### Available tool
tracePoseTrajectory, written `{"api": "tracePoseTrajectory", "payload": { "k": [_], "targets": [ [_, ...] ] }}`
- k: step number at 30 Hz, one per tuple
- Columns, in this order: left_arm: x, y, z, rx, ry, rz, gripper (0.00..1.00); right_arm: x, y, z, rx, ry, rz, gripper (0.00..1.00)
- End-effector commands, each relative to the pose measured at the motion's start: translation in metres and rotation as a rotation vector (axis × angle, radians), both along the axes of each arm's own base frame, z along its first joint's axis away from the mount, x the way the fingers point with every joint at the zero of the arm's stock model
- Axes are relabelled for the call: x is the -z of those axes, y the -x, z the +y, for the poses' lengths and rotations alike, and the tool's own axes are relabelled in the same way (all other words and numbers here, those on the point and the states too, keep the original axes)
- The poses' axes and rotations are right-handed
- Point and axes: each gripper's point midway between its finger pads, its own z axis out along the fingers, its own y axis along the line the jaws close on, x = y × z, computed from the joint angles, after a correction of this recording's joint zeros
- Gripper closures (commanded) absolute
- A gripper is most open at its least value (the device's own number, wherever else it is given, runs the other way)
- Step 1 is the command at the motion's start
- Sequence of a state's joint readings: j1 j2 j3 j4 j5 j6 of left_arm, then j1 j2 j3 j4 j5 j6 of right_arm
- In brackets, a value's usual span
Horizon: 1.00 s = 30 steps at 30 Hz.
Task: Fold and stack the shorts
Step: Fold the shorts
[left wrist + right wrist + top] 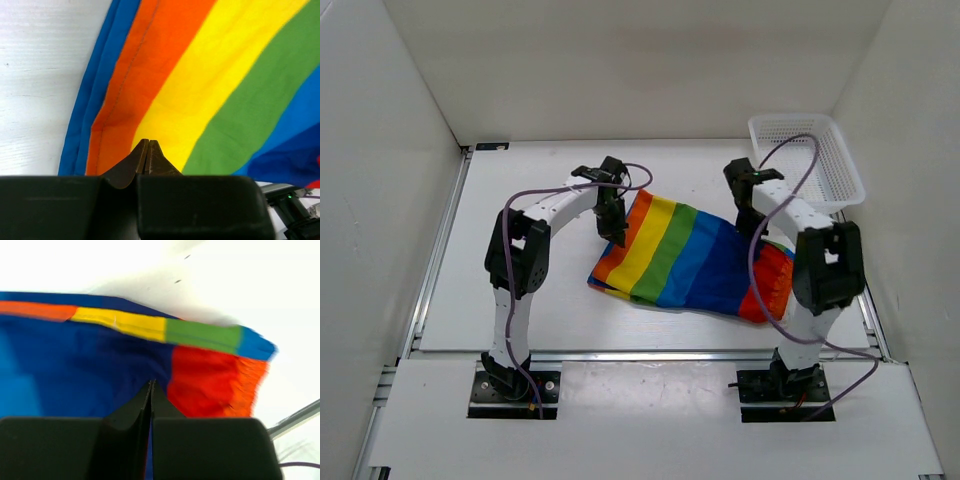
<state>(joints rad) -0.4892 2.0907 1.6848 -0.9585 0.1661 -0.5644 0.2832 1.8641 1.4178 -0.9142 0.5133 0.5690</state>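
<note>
The rainbow-striped shorts (690, 255) lie folded and flat on the white table between my two arms. Their white drawstring is out of sight. My left gripper (616, 232) hangs over the shorts' left edge. In the left wrist view it (148, 141) is shut, with nothing seen between the jaws, above the orange and yellow stripes (210, 75). My right gripper (748, 225) is over the shorts' right part. In the right wrist view it (151, 382) is shut and looks empty, above the blue and red fabric (100, 365).
A white mesh plastic basket (848, 155) stands at the back right corner of the table. White walls enclose the table on the left, back and right. A metal rail (440, 250) runs along the table's left edge.
</note>
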Motion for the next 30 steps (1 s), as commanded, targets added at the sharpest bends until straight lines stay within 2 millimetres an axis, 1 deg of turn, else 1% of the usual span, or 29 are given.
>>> {"api": "tracePoseTrajectory", "payload": {
  "k": [1,2,3,4,5,6,7,8,9,10,11,12,13,15,16,17,18,19,20,21,22,23,24,26,27,28,29,30],
  "targets": [
    [-0.045,-0.021,-0.01,0.01,0.055,-0.12,0.9,-0.054,0.006,-0.007,-0.01,-0.025,-0.101,0.97],
    [-0.051,-0.029,-0.014,0.018,0.065,-0.145,0.9,-0.051,0.011,-0.012,0.001,-0.022,-0.091,0.97],
    [-0.042,-0.028,-0.021,0.032,0.065,-0.12,0.9,-0.046,0.016,-0.013,-0.007,-0.015,-0.07,0.97],
    [-0.041,-0.031,-0.026,0.036,0.079,-0.115,0.9,-0.045,0.021,-0.015,-0.007,-0.013,-0.064,0.97],
    [-0.036,-0.039,-0.03,0.036,0.077,-0.111,0.9,-0.041,0.025,-0.023,0.008,0.008,-0.05,0.97],
    [-0.032,-0.039,-0.037,0.049,0.077,-0.109,0.9,-0.032,0.034,-0.025,0.017,0.014,-0.021,0.97],
    [-0.026,-0.042,-0.039,0.049,0.074,-0.103,0.9,-0.021,0.035,-0.029,0.03,0.02,0.003,0.97],
    [-0.022,-0.045,-0.04,0.049,0.07,-0.096,0.9,-0.015,0.032,-0.031,0.033,0.035,-0.002,0.97],
    [-0.004,-0.041,-0.04,0.051,0.056,-0.048,0.9,-0.007,0.033,-0.038,0.057,0.053,0.01,0.97],
    [-0.002,-0.041,-0.042,0.055,0.066,-0.041,0.9,0.006,0.032,-0.046,0.077,0.073,0.053,0.99],
    [-0.002,-0.041,-0.042,0.055,0.066,-0.041,0.9,0.012,0.028,-0.045,0.076,0.077,0.068,0.99],
    [0.004,-0.036,-0.04,0.054,0.056,-0.022,0.9,0.024,0.027,-0.048,0.076,0.087,0.109,0.99],
    [0.002,-0.035,-0.039,0.054,0.057,-0.023,0.9,0.023,0.019,-0.048,0.078,0.094,0.099,0.99],
    [0.0,-0.035,-0.034,0.048,0.037,-0.035,0.9,0.031,0.013,-0.046,0.056,0.092,0.127,0.99],
    [-0.001,-0.033,-0.031,0.045,0.026,-0.038,0.9,0.029,0.01,-0.044,0.055,0.08,0.117,0.99],
    [0.002,-0.034,-0.029,0.041,0.014,-0.044,0.9,0.03,0.007,-0.043,0.046,0.082,0.12,0.99],
    [0.008,-0.029,-0.026,0.041,0.004,-0.025,0.9,0.031,0.008,-0.041,0.044,0.067,0.124,0.99],
    [0.007,-0.029,-0.022,0.032,0.004,-0.025,0.9,0.031,0.008,-0.04,0.029,0.061,0.132,0.99],
    [0.01,-0.027,-0.02,0.032,-0.001,-0.016,0.9,0.029,0.006,-0.04,0.017,0.061,0.128,0.99],
    [0.016,-0.026,-0.014,0.021,-0.007,-0.005,0.9,0.033,0.007,-0.036,0.007,0.055,0.14,0.99],
    [0.02,-0.025,-0.008,0.011,-0.014,0.009,0.9,0.031,0.004,-0.035,-0.003,0.055,0.134,0.99],
    [0.018,-0.024,-0.008,0.0,-0.008,0.004,0.9,0.03,0.004,-0.032,-0.012,0.056,0.134,0.99],
    [0.018,-0.023,-0.001,-0.012,-0.012,0.012,0.9,0.028,0.0,-0.026,-0.039,0.057,0.127,0.99],
    [0.02,-0.015,0.01,-0.037,-0.024,0.017,0.9,0.031,0.0,-0.013,-0.068,0.033,0.145,0.99],
    [0.02,-0.015,0.017,-0.05,-0.029,0.009,0.9,0.025,-0.007,0.002,-0.112,0.031,0.119,0.99],
    [0.029,-0.002,0.031,-0.062,-0.063,0.043,0.9,0.025,-0.006,0.01,-0.134,0.036,0.134,0.99],
    [0.021,0.001,0.038,-0.07,-0.082,0.01,0.9,0.027,-0.005,0.017,-0.156,0.041,0.148,0.99],
    [0.022,0.003,0.046,-0.083,-0.093,0.005,0.9,0.027,-0.005,0.035,-0.201,0.043,0.143,0.99]
  ]
}}
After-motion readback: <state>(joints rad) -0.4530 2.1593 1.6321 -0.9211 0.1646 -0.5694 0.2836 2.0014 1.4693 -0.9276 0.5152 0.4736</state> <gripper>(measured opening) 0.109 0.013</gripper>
